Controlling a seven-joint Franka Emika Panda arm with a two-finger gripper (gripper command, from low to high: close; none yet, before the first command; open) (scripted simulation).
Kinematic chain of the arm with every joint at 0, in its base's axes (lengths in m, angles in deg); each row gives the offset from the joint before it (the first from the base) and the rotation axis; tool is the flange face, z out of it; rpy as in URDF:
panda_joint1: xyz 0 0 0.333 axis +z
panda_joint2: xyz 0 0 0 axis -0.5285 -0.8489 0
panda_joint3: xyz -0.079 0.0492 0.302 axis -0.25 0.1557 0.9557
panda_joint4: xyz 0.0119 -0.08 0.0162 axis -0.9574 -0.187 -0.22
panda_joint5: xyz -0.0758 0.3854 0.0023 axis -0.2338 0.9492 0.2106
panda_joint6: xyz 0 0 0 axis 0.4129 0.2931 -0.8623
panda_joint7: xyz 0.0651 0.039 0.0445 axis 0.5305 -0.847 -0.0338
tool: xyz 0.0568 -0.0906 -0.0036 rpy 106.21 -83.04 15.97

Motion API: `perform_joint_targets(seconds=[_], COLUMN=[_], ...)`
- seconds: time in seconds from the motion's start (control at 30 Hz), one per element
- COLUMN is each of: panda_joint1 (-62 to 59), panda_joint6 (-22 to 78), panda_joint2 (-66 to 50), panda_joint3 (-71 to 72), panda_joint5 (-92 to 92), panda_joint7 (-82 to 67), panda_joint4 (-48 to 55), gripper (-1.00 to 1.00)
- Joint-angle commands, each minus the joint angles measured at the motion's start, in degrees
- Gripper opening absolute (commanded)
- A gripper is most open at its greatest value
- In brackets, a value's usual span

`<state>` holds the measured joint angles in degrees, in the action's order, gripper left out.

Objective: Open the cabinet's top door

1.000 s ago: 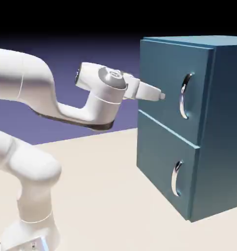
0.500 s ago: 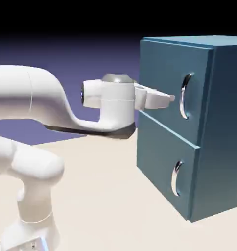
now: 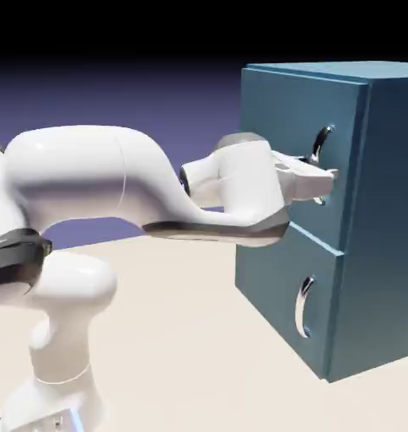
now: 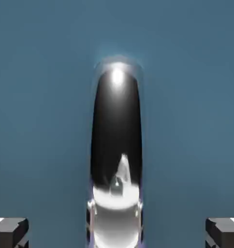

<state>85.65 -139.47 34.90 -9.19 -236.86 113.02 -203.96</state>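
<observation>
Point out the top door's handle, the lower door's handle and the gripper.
top door's handle (image 4: 116,145), hand view: middle of the silver bar.
lower door's handle (image 3: 304,308), exterior view: middle of the curved bar.
gripper (image 3: 330,175), exterior view: fingertips at the upper handle.

A: Describe the arm housing.

B: The arm (image 3: 98,181) is made of smooth, glossy white rounded segments. A dark grey band runs along the underside of the forearm link, and a dark ring marks one joint at the exterior view's left edge.

A: And the wrist end?

B: A grey cap sits on top of the white wrist body. The gripper (image 3: 324,179) is white; its fingertips (image 4: 10,231) are small grey blocks.
</observation>
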Motion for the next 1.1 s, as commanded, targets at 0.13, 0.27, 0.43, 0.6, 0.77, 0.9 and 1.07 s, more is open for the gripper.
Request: perform_joint_targets(seconds=[0.13, 0.27, 0.43, 0.6, 0.77, 0.9, 1.07], panda_joint1=[-10.4, -18.7, -28.8, -36.5, -40.9, -42.4, -41.9], panda_joint6=[3.7, 6.0, 7.7, 10.1, 13.1, 16.0, 21.1], panda_joint2=[0.1, 0.9, 2.9, 7.9, 13.8, 18.4, 23.6], panda_joint3=[8.7, 16.5, 26.8, 36.5, 44.9, 51.0, 58.7], panda_joint5=[5.7, 11.1, 18.8, 30.1, 42.5, 52.5, 64.9], panda_joint7=[0.0, -0.1, -0.4, -4.6, -10.2, -14.8, -20.2], panda_joint4=[-7.0, -12.2, -17.8, -23.7, -28.6, -31.7, -34.6], gripper=[-1.0, -1.0, -1.0, -1.0, -1.0, -1.0, -1.0])
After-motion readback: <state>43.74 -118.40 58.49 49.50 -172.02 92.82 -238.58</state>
